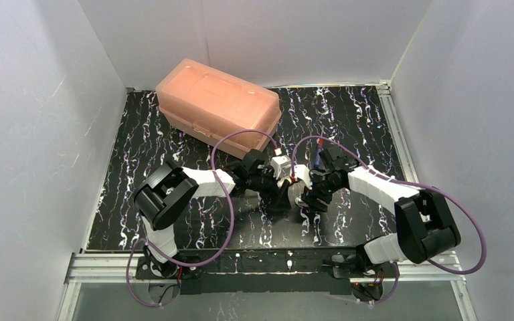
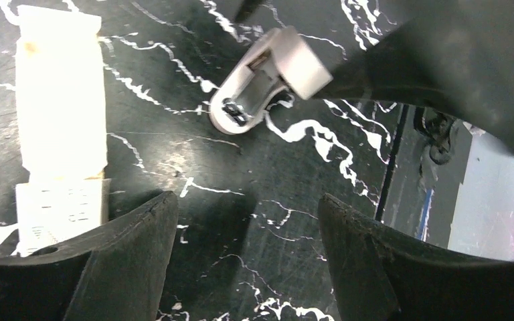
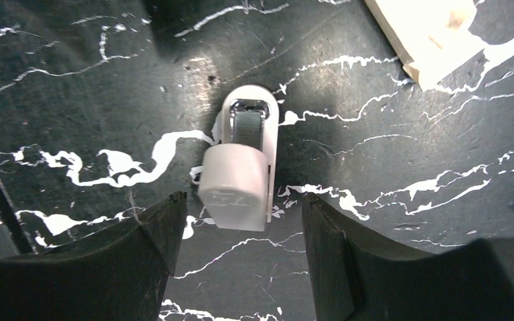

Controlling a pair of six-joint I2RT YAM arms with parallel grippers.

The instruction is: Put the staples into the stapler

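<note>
A small pale grey stapler (image 3: 239, 167) lies on the black marbled table, its metal channel showing at the far end. It also shows in the left wrist view (image 2: 268, 77) and, mostly hidden between the arms, in the top view (image 1: 298, 192). A white box of staples (image 2: 60, 107) lies beside it; its corner shows in the right wrist view (image 3: 428, 33) and it shows in the top view (image 1: 280, 165). My right gripper (image 3: 239, 217) is open, its fingertips on either side of the stapler's near end without touching it. My left gripper (image 2: 246, 224) is open and empty above bare table.
A closed orange plastic case (image 1: 217, 107) stands at the back left of the table. The two wrists sit close together at the table's middle (image 1: 288, 184). The table's near edge (image 2: 391, 167) shows to the right in the left wrist view. White walls surround the table.
</note>
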